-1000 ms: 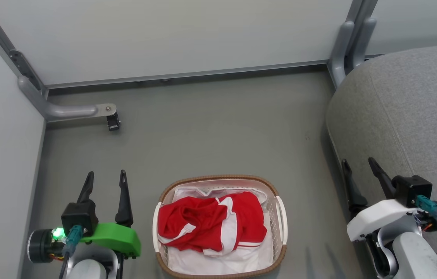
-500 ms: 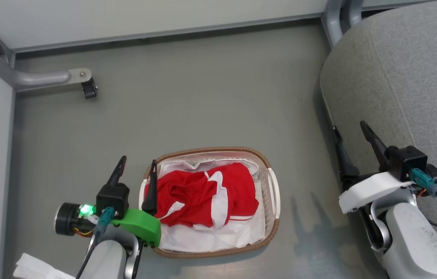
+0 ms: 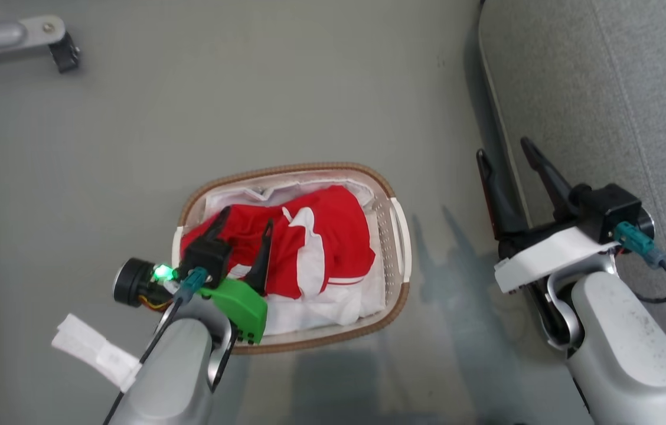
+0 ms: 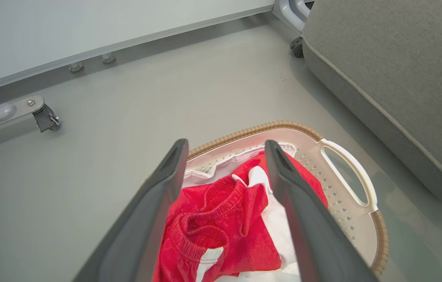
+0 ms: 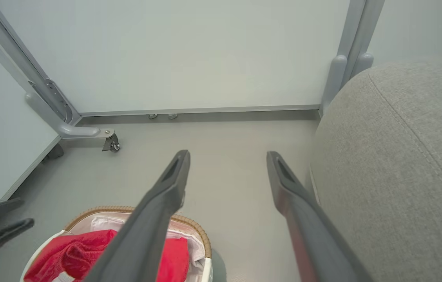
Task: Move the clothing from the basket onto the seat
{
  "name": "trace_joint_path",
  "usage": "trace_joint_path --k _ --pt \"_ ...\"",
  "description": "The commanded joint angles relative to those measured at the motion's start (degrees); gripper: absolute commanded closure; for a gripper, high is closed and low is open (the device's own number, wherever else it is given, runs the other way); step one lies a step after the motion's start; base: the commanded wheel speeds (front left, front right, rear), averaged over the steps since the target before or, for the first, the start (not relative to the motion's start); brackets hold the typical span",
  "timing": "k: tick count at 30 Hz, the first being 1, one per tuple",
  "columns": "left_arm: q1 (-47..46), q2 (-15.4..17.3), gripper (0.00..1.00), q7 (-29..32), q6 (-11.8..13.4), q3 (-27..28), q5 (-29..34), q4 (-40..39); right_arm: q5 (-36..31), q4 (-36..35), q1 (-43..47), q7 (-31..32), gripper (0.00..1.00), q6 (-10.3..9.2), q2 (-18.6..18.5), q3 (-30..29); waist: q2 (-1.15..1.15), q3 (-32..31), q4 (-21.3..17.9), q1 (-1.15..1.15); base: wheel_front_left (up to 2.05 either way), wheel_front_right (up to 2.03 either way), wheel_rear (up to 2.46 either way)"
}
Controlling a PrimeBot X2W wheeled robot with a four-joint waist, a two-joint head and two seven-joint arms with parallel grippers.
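Closing in: within the last second your left gripper (image 3: pixel 247 216) has swung from the floor left of the basket (image 3: pixel 333 166) to over the basket's left half. The head camera pitched down too, so ignore the whole-frame shift.

Meaning: you look lined up for the first pick, and nothing is lifted yet. The clothing (image 3: pixel 321 236) is all in the basket, a red heap on top of the white cloth (image 3: pixel 333 310).

Left pose: fingers point far and slightly down, spread wide and empty. In the wrist view they straddle the red waistband fold. I can't tell if the tips touch fabric.

The right gripper (image 3: pixel 503 147) has shifted only a little relative to the seat (image 3: pixel 604 88). It sits at the seat's left edge, right of the basket, jaws wide, holding nothing, fingers pointing far. No red on the seat yet.
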Motion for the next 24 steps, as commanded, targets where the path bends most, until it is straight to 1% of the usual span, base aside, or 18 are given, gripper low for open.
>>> trace_joint_path --k 1,4,14,21,23,24 --pt "-2.04 0.26 0.0 -0.22 -0.27 -0.84 0.6 1.1 0.44 -0.63 -1.27 -0.27 0.0 -0.04 -0.73 0.33 0.0 5.21 -2.11 0.0 0.0 0.0 0.0" --pt "-4.67 0.37 0.0 -0.22 -0.46 -2.32 0.75 4.33 0.69 -1.37 -2.18 -0.27 0.0 -0.04 -0.93 2.01 0.0 7.62 -2.77 0.0 0.0 0.0 0.0" --pt "-13.58 1.71 0.0 -0.22 -0.43 -6.75 1.7 17.04 0.98 -3.01 -4.58 -0.27 0.0 -0.04 -0.23 4.17 0.0 14.52 -5.04 0.0 0.0 0.0 0.0" --pt "-19.34 2.83 0.0 -0.21 -0.43 -8.8 1.62 24.35 1.1 -2.99 -6.14 -0.27 0.0 -0.04 0.41 5.87 0.0 18.07 -6.38 0.0 0.0 0.0 0.0" --pt "-20.79 2.99 0.0 -0.18 -0.08 -9.3 2.16 26.79 1.06 -2.96 -6.39 -0.27 0.0 -0.04 0.57 6.47 0.0 18.72 -6.82 0.0 0.0 0.0 0.0" --pt "-22.58 3.06 0.0 -0.1 0.54 -9.44 2.34 29.29 1.15 -2.89 -6.8 -0.28 0.0 -0.04 0.97 7.1 0.0 19.33 -7.53 0.0 0.0 0.0 0.0"
